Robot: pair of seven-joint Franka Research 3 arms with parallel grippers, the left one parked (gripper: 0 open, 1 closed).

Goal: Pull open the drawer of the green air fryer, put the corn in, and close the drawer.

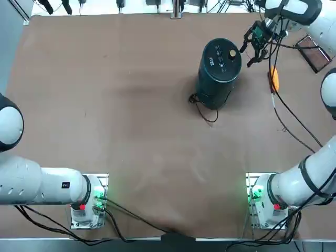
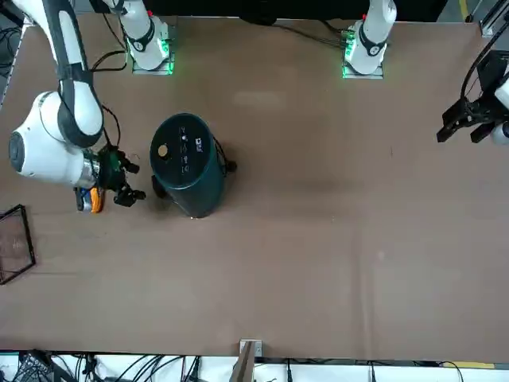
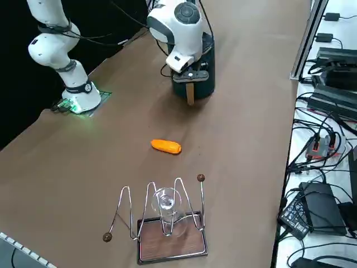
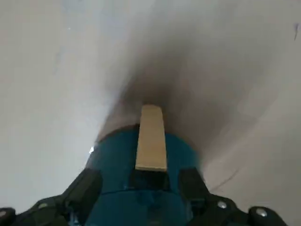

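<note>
2 fingers of my right gripper [image 4: 139, 188] are standing spread apart and holding nothing, and through the wrist camera I am seeing them flanking the drawer [image 4: 141, 197] front of the green air fryer [image 1: 219, 71], with the handle [image 4: 151, 138], which is showing pale tan here rather than black, poking out between and beyond them without either finger touching it as far as I can tell. I am watching the gripper [image 1: 255, 46] from overhead hovering just beside the fryer on its right, toward the far right part of the table [image 1: 121, 121], and from the front camera it [image 2: 123, 181] is sitting level with the fryer's lower body [image 2: 191, 179]. From the raised side camera the arm's white wrist is covering much of the fryer [image 3: 203, 72], though the handle [image 3: 190, 92] is sticking out below it toward the camera, and the drawer is looking shut against the body. I am seeing the corn [image 3: 166, 146] lying on its side on the bare table, well apart from the fryer on the robot's right, nearer that edge; overhead it [image 1: 274, 80] is lying just below the gripper in the picture. 1 black cord [image 1: 203, 107] is curling on the table at the fryer's near side. 1 wire rack on a brown tray [image 3: 167, 234] is standing beyond the corn, near the right edge.
</note>
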